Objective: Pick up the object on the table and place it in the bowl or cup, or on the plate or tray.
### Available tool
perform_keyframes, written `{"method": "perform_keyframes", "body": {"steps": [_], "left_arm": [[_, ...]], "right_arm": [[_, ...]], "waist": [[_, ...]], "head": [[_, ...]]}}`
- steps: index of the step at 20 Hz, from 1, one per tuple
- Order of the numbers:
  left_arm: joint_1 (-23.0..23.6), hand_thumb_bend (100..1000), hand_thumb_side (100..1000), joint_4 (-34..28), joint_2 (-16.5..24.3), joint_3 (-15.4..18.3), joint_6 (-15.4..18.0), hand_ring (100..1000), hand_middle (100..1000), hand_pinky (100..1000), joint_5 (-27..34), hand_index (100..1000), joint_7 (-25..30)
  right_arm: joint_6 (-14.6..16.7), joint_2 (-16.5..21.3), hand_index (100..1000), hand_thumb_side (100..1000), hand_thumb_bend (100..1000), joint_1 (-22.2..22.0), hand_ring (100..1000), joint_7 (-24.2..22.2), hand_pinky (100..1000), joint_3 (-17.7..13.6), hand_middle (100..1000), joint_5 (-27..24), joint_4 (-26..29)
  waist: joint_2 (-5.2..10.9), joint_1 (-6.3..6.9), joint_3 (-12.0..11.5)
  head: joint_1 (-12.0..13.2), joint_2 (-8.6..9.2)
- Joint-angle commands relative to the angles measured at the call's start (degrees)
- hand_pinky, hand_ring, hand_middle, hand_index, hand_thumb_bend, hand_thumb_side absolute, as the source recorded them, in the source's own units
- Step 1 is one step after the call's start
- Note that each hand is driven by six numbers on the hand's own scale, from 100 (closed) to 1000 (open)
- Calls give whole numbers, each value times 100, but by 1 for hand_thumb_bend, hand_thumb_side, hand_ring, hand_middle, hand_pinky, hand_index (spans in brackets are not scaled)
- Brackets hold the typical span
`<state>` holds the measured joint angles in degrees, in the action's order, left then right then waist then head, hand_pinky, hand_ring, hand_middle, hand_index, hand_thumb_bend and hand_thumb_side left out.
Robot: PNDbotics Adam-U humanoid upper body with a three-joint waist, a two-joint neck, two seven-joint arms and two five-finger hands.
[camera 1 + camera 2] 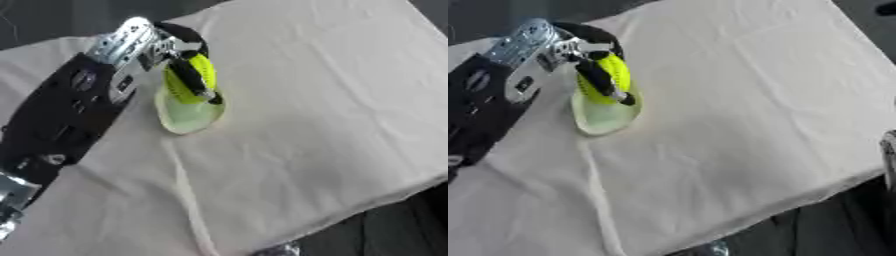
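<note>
Nearest to me, the table is covered by a cream cloth that lies askew, its near edge running from lower left up to the right. A long raised crease runs through the cloth from the near edge up toward the middle. Below that edge I see only dark floor, and a small greyish shape pokes up at the bottom edge; I cannot make out what it is. At the right border of the right eye view a pale blurred sliver shows, and I cannot tell what that is either.

Further in, my left arm comes in from the left, black with a silver wrist. My left hand has its fingers curled round a bright yellow-green ball, holding it just above a pale green bowl that stands on the cloth left of centre. Whether the ball touches the bowl's rim I cannot tell.

Beyond, the cloth's far edge meets a dark grey background.
</note>
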<state>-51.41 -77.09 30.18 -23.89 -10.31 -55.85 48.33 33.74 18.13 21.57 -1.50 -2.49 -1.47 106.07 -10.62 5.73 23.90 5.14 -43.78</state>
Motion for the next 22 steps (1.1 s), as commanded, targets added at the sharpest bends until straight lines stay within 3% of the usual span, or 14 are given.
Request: {"method": "perform_keyframes", "body": {"steps": [1,4,5,7,13,15,17,19,20,21,22], "left_arm": [[-75,734,753,-23,77,30,54,716,1000,481,38,803,139],[-78,797,784,-25,85,31,113,780,1000,562,104,871,246],[-79,850,809,-25,88,32,123,846,1000,640,118,927,270],[-80,868,818,-26,94,35,136,874,1000,673,139,953,310],[-86,859,828,-84,122,58,138,852,1000,671,179,947,306],[-89,813,827,-236,177,74,111,835,1000,653,187,934,181],[-97,607,898,-605,284,124,27,730,1000,567,87,862,-185],[-29,486,1000,-1282,436,223,-131,741,1000,680,119,893,-996],[35,428,1000,-1692,470,278,-178,744,1000,751,387,909,-1531],[138,428,1000,-2005,546,298,-245,744,1000,751,781,909,-2050],[243,356,1000,-2386,549,351,-258,757,1000,837,1325,927,-2649]], "right_arm": [[1,39,944,1000,100,79,751,-8,625,-23,782,-27,91],[0,39,944,1000,100,74,751,-11,625,-25,782,-30,89],[0,38,944,1000,100,73,751,-13,625,-25,782,-31,88],[-1,37,944,1000,100,70,752,-14,625,-25,782,-33,86],[-2,38,945,1000,100,61,752,-23,625,-25,782,-37,80],[-3,40,945,1000,100,51,752,-24,625,-27,782,-39,77],[-3,44,945,1000,100,40,752,-24,625,-33,781,-38,74],[-3,52,945,1000,100,28,752,-19,626,-42,782,-34,71],[-5,55,945,1000,100,20,752,-16,626,-45,782,-33,67],[-5,61,945,1000,100,16,752,-13,626,-49,782,-31,66],[-5,62,944,1000,100,12,752,-9,626,-51,782,-31,63]], "waist": [[86,-40,4],[92,-43,0],[94,-44,-2],[97,-44,-6],[110,-44,-20],[118,-47,-36],[127,-52,-60],[140,-57,-100],[148,-64,-135],[152,-63,-156],[160,-76,-194]], "head": [[35,18],[34,18],[34,18],[33,15],[24,7],[17,3],[0,-1],[-21,-15],[-40,-20],[-52,-21],[-75,-21]]}}
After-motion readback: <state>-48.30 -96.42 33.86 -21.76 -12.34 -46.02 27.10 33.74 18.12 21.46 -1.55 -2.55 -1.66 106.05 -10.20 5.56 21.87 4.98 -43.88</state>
